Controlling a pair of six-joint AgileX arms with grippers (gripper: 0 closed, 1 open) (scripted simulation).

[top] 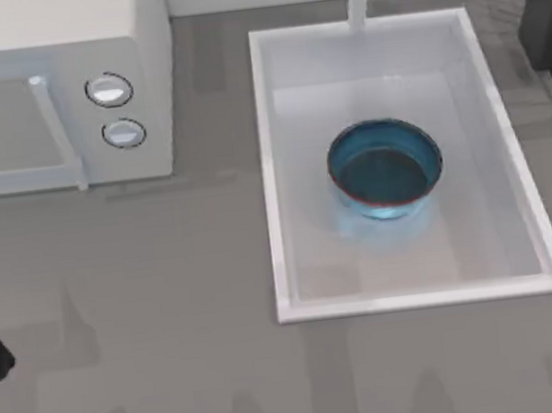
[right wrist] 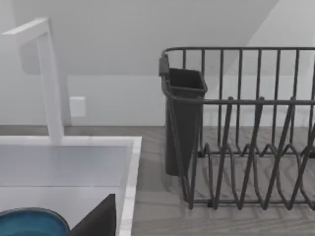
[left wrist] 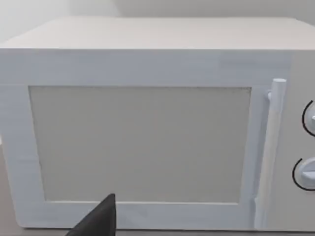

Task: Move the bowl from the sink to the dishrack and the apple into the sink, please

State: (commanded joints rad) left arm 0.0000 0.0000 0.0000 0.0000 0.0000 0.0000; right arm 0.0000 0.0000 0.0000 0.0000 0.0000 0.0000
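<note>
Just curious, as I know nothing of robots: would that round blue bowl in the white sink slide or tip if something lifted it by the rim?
The round blue bowl looks rigid and glossy, so probably slippery. Sitting upright in the white sink, it seems stable; lifted by one edge, it might tilt.

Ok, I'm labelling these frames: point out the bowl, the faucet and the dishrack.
bowl (top: 384, 167): top view, its dark inside.
faucet (right wrist: 49, 83): right wrist view, its upright white stem.
dishrack (right wrist: 239, 49): right wrist view, its top rail wire.

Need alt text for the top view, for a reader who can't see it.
A blue bowl sits upright in the white sink, right of centre on a grey table. A white microwave stands at the far left, and the dishrack shows partly at the far right.
</note>
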